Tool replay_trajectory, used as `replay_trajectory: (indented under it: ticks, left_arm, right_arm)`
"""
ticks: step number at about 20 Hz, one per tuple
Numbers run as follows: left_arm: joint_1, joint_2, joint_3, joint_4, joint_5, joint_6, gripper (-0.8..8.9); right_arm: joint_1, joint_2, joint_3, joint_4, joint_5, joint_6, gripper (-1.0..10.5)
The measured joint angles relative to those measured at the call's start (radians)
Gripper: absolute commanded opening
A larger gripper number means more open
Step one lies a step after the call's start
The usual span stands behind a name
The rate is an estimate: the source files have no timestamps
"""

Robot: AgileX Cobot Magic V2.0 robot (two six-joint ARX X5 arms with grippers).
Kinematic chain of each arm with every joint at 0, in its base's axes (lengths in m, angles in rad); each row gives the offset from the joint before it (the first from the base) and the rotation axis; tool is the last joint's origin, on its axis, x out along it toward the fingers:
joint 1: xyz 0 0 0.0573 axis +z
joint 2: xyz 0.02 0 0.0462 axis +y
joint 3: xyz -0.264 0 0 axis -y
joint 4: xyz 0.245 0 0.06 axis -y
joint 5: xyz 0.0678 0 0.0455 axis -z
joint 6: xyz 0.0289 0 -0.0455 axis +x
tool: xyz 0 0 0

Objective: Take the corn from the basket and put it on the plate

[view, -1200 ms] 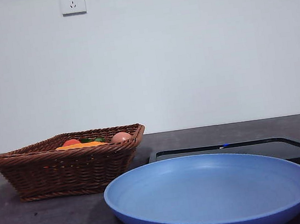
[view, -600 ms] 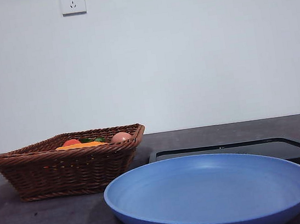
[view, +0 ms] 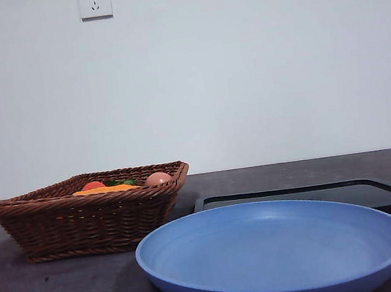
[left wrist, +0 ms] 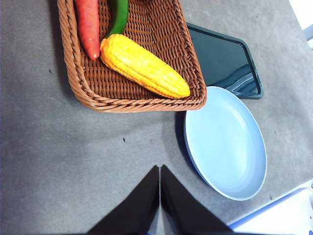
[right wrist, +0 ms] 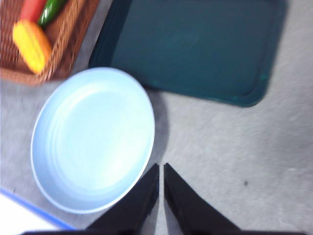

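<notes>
The corn (left wrist: 144, 66), an orange-yellow cob, lies inside the brown wicker basket (left wrist: 88, 90) along its near wall; in the front view only a sliver of the corn (view: 105, 190) shows above the basket (view: 83, 222) rim. The blue plate (view: 274, 251) sits empty beside the basket, also seen as the plate (left wrist: 225, 142) and the plate (right wrist: 93, 139) from the wrists. My left gripper (left wrist: 160, 169) hangs shut above bare table short of the basket. My right gripper (right wrist: 161, 167) is shut, high over the table by the plate's edge. Neither holds anything.
A red-orange vegetable (left wrist: 88, 24) and a green one (left wrist: 117, 17) lie in the basket with the corn, and a round peach-coloured item (view: 158, 178) shows over the rim. A flat dark tray (view: 310, 197) lies behind the plate. A white-and-blue edge (left wrist: 279, 215) borders the table.
</notes>
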Motion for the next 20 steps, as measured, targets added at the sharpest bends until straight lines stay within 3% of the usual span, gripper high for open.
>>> replay_trajectory:
  ticks: [5, 12, 20]
  left_arm:
    - [0.000, 0.004, 0.000, 0.015, 0.000, 0.005, 3.96]
    - [0.000, 0.005, 0.000, 0.018, 0.000, 0.005, 3.91]
    - [0.000, 0.005, 0.000, 0.026, 0.000, 0.004, 3.91]
  right_arm:
    - [0.025, 0.038, 0.000, 0.028, 0.002, -0.006, 3.2]
    - [0.048, 0.151, 0.000, 0.111, -0.001, 0.007, 3.2]
    - [0.166, 0.459, 0.000, 0.293, 0.000, 0.013, 3.2]
